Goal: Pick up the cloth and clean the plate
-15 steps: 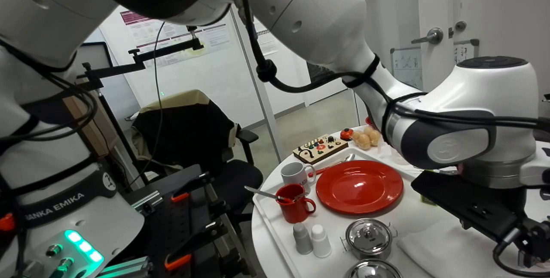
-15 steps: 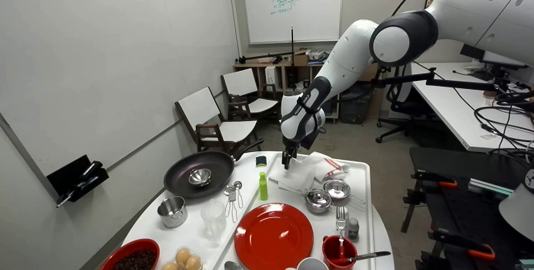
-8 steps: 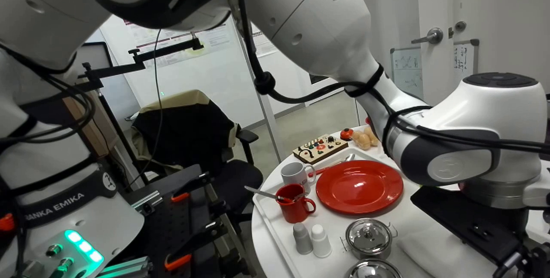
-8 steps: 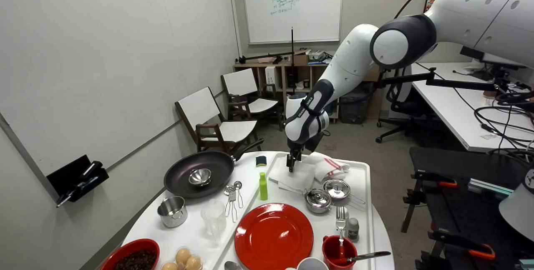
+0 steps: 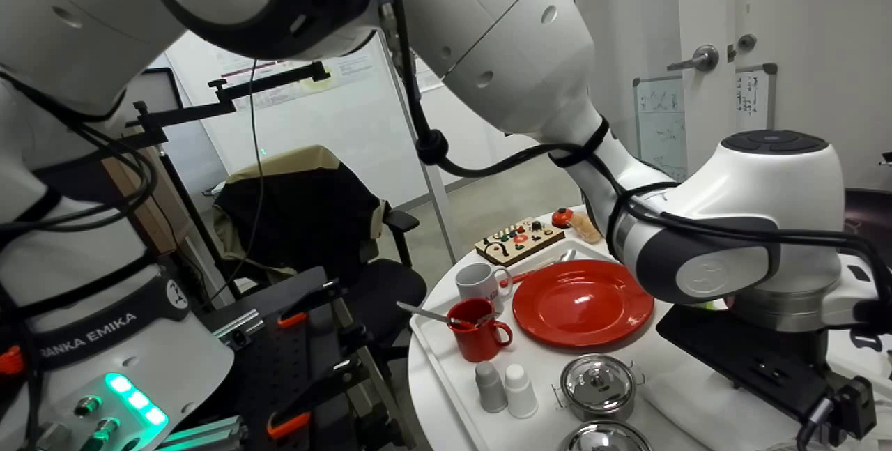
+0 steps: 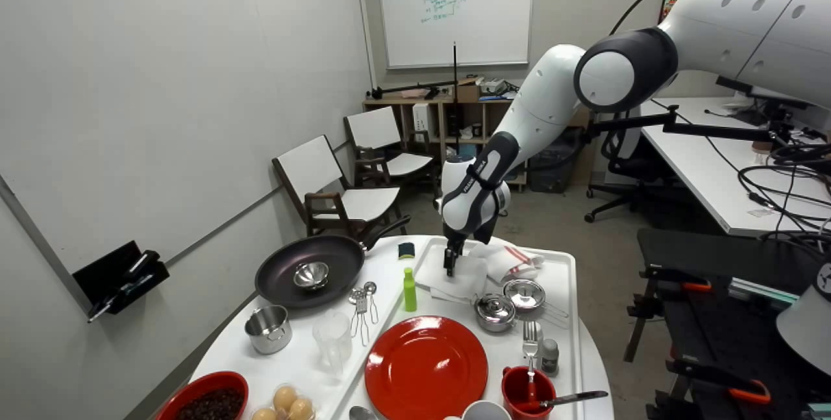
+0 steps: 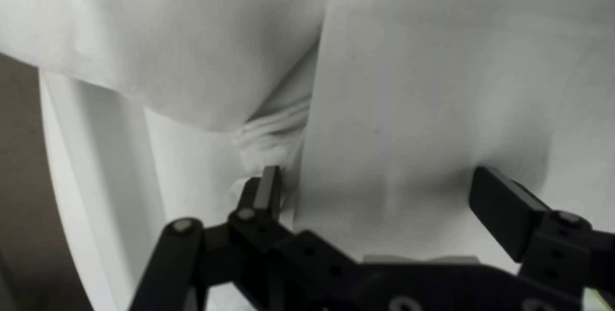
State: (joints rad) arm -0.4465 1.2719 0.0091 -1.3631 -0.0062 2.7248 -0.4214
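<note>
The white folded cloth [image 6: 467, 277] lies flat on the white tray, and it fills much of the wrist view [image 7: 413, 90]. It also shows in an exterior view [image 5: 711, 402], partly behind the arm. My gripper [image 7: 375, 181] is open, pointing down low over the cloth, with nothing between its fingers. The right finger in the wrist view [image 7: 504, 210] appears to touch the cloth; the left one is just past its edge. The gripper is small in an exterior view [image 6: 449, 271]. The glossy red plate [image 5: 584, 303] lies flat on the tray and shows in both exterior views [image 6: 425, 368].
A red-striped towel [image 6: 513, 261] lies bunched beside the cloth. Two lidded metal pots [image 6: 495, 311] [image 6: 523, 293] and a green bottle [image 6: 409, 290] stand near it. A red cup [image 5: 477, 336] with cutlery and two shakers [image 5: 520, 392] stand near the tray rim [image 6: 574, 316].
My arm has come down, and the gripper has shifted over the cloth to a lower position. The cloth has slid slightly leftward in both exterior views. The plate has not moved.
</note>
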